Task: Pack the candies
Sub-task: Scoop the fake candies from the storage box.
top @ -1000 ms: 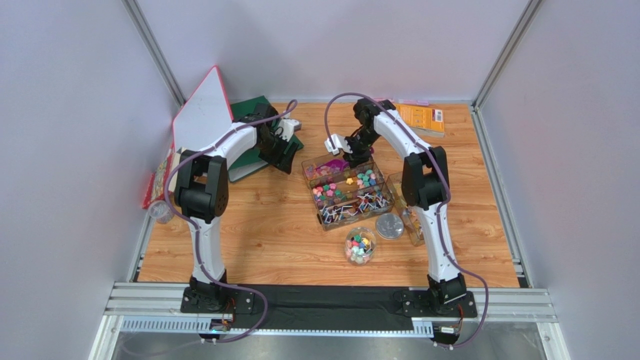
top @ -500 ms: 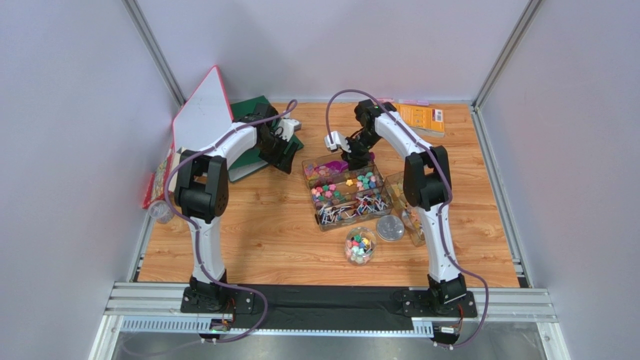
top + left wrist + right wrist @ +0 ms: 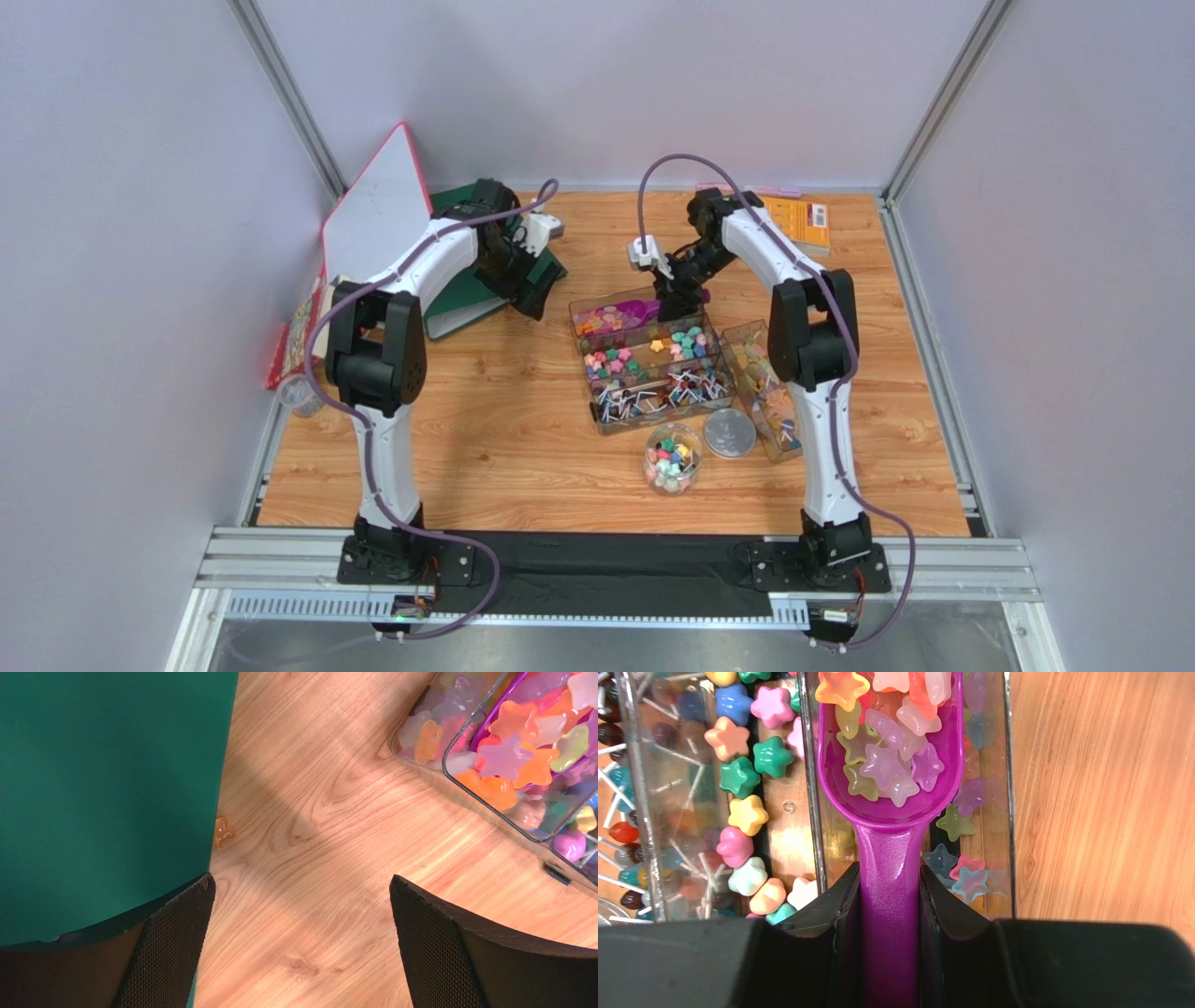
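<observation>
My right gripper (image 3: 889, 875) is shut on the handle of the purple scoop (image 3: 889, 798). The scoop's bowl holds translucent star candies (image 3: 892, 763) and lies in the far compartment of the clear tray (image 3: 1006, 756). Opaque star candies (image 3: 749, 777) fill the adjoining compartment, and stick sweets (image 3: 626, 812) lie beyond it. In the top view the right gripper (image 3: 683, 297) is at the tray's far end (image 3: 589, 304). My left gripper (image 3: 302, 903) is open and empty over bare wood, beside a green book (image 3: 105, 777). One stray orange candy (image 3: 223, 831) lies at the book's edge.
A round clear tub of candies (image 3: 672, 459) and its lid (image 3: 728, 433) sit near the tray's front. A narrow clear tray (image 3: 765, 392) lies to the right. A pink-edged board (image 3: 379, 210) leans at the back left, and an orange box (image 3: 788, 220) lies at the back right.
My right arm has swung to the right and its gripper, with the scoop, has turned at the tray's far end. The left arm has barely moved.
</observation>
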`<state>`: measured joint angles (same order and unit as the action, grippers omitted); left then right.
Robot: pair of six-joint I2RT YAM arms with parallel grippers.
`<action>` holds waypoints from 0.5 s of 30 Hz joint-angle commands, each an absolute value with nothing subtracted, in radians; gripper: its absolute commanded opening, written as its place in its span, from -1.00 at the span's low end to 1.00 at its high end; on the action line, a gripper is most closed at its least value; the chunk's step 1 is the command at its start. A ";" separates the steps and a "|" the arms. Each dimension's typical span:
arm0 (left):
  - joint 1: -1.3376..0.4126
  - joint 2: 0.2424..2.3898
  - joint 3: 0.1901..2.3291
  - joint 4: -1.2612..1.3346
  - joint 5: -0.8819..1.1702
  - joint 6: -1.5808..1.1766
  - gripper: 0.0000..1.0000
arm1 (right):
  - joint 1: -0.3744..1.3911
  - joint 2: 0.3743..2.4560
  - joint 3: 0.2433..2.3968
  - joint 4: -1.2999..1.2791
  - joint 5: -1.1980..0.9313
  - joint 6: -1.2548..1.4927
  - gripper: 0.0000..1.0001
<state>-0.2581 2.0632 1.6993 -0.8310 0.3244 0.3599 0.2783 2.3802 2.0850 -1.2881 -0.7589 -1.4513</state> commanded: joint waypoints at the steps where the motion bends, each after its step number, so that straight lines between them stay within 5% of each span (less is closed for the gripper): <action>1: -0.253 2.020 1.790 -0.888 0.331 0.413 0.99 | 0.250 2.327 2.056 -1.382 -0.854 -1.427 -1.00; 15: -0.255 1.976 1.853 -0.936 0.298 0.420 0.99 | 0.193 2.218 1.939 -1.264 -0.917 -1.375 -1.00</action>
<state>-0.2584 2.0560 1.8297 -0.9176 0.3073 0.3943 0.2173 2.2990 1.9572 -1.2659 -0.8139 -1.4181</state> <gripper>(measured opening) 0.994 0.289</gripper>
